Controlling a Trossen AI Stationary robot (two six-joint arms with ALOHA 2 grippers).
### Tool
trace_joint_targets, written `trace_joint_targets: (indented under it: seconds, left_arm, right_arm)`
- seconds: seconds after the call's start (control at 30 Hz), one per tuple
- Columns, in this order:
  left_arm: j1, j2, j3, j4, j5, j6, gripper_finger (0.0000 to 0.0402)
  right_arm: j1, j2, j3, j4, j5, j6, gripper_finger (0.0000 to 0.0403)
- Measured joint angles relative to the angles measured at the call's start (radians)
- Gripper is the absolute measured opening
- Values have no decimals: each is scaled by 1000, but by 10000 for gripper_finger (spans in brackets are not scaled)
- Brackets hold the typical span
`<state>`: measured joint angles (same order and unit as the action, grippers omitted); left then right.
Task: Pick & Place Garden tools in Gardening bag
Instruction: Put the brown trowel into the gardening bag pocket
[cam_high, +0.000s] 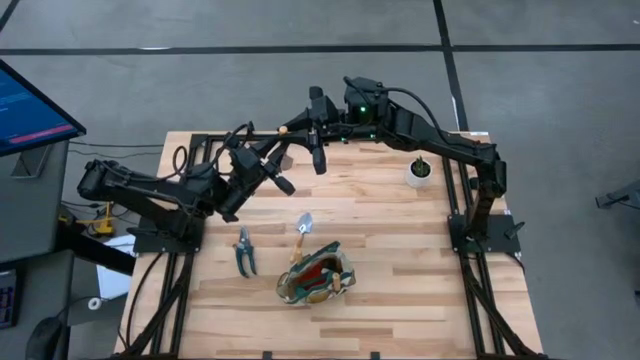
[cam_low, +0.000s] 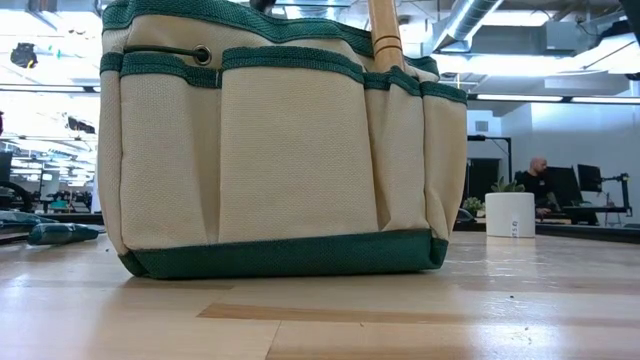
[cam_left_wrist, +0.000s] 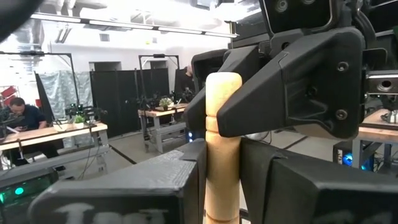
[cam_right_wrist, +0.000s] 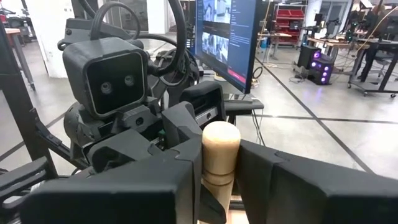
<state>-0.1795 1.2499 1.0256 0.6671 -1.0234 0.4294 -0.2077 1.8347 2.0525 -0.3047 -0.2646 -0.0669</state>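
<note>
Both pincers meet high above the worktop's far edge on one wooden-handled tool (cam_high: 284, 128). The left pincer (cam_left_wrist: 221, 180) and the right pincer (cam_right_wrist: 217, 180) each clamp its pale, round-ended handle, which runs between them. The gardening bag (cam_high: 316, 276) sits near the front edge, closer to the left arm.

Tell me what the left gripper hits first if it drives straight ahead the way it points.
The right gripper, probably almost at once: it faces the left gripper head-on, both sets of fingers closed on the same wooden handle.
</note>
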Motion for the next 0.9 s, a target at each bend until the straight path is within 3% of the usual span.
trace_joint_targets:
  seconds: [0.23, 0.63, 0.9]
  left_arm:
    - [0, 0, 0, 1, 2, 0, 49]
    - [-25, 0, 0, 0, 3, 0, 185]
    - [-88, -12, 0, -6, -25, 35, 225]
  right_arm:
    - [0, 0, 1, 1, 1, 3, 60]
    - [-50, -32, 2, -13, -50, -15, 60]
    - [-93, -96, -1, -145, -122, -105, 60]
